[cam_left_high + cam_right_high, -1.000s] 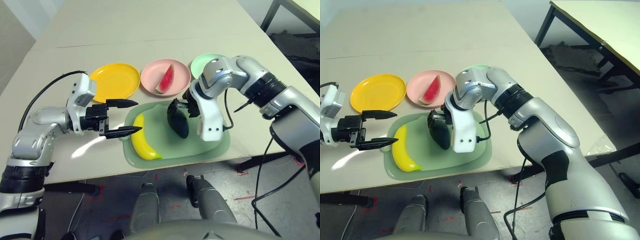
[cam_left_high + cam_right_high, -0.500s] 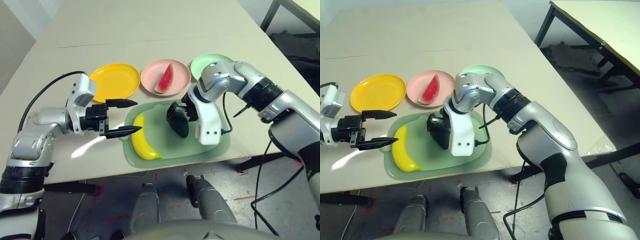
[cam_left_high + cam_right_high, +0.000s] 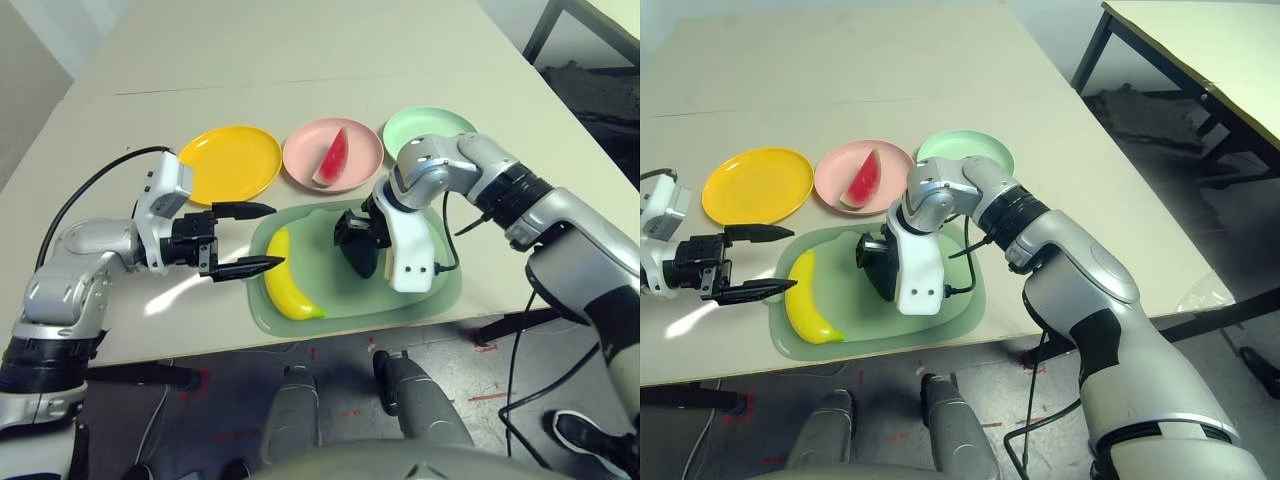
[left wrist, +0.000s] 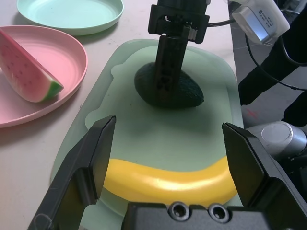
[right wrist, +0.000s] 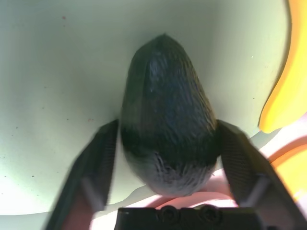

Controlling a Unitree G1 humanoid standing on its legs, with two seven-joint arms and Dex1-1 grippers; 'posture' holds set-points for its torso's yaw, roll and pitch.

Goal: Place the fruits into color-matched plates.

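The dark green avocado (image 3: 360, 255) lies on the pale green mat (image 3: 330, 300). My right gripper (image 3: 354, 236) is down over it, open, with one finger (image 5: 98, 165) on each side of the avocado (image 5: 165, 110), close to its flanks. The yellow banana (image 3: 286, 286) lies on the mat's left part. My left gripper (image 3: 274, 236) hovers open just left of it, nothing between its fingers. The watermelon wedge (image 3: 334, 157) rests in the pink plate (image 3: 306, 165). The yellow plate (image 3: 232, 162) and the mint green plate (image 3: 432, 127) hold nothing.
The three plates stand in a row behind the mat. The table's near edge (image 3: 200, 345) runs just in front of the mat. A black cable (image 3: 448, 235) hangs from my right wrist over the mat's right end.
My right forearm has swung lower and toward the left, bringing its gripper down around the avocado, which stays on the mat. The left arm has held still.
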